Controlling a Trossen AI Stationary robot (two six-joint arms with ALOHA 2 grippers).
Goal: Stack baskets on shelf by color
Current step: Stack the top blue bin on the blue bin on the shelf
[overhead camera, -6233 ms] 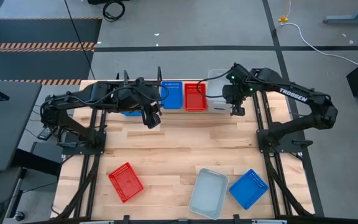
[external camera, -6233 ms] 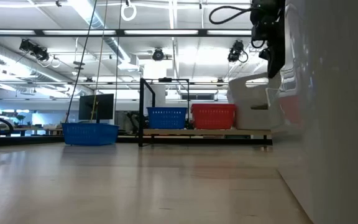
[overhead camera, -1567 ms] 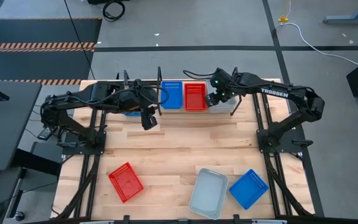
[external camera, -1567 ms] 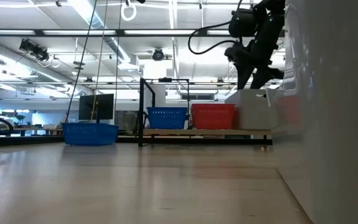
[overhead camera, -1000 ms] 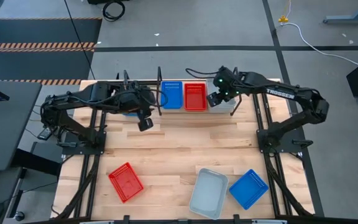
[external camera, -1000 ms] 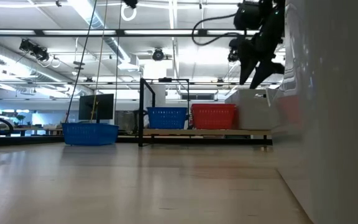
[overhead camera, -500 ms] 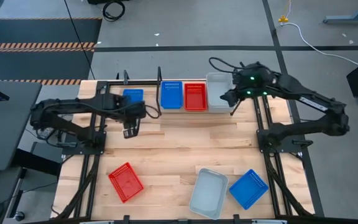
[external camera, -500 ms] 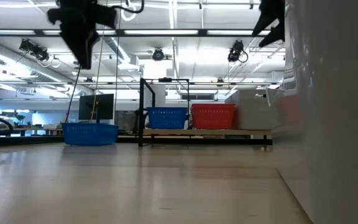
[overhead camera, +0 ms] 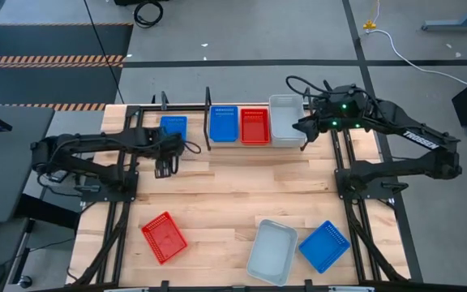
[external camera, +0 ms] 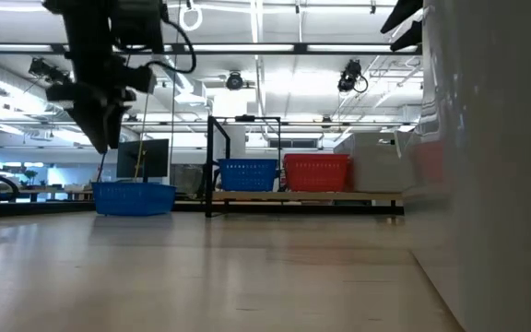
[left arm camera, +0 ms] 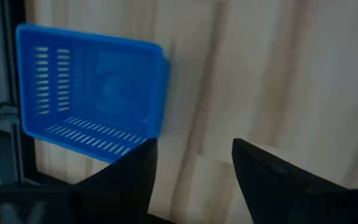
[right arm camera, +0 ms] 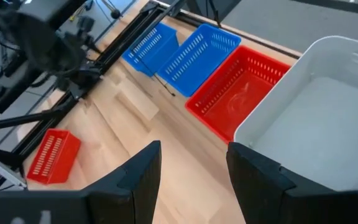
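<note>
While blue [overhead camera: 223, 123], red [overhead camera: 254, 126] and white baskets [overhead camera: 286, 120] sit on the shelf [overhead camera: 209, 104], another blue basket [overhead camera: 173, 125] lies beside it; a red [overhead camera: 164, 237], a white [overhead camera: 272, 251] and a blue one [overhead camera: 323, 245] wait well apart across the worktop [overhead camera: 233, 195]. Both the left gripper [overhead camera: 163, 169] and right gripper [overhead camera: 301, 129] hover spread, empty, near the shelf.

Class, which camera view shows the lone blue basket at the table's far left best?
The left wrist view: the basket fills much of the picture, slots plain. The high view shows it small, beside the left gripper. The low view shows only its side; the right wrist view shows it far off.
</note>
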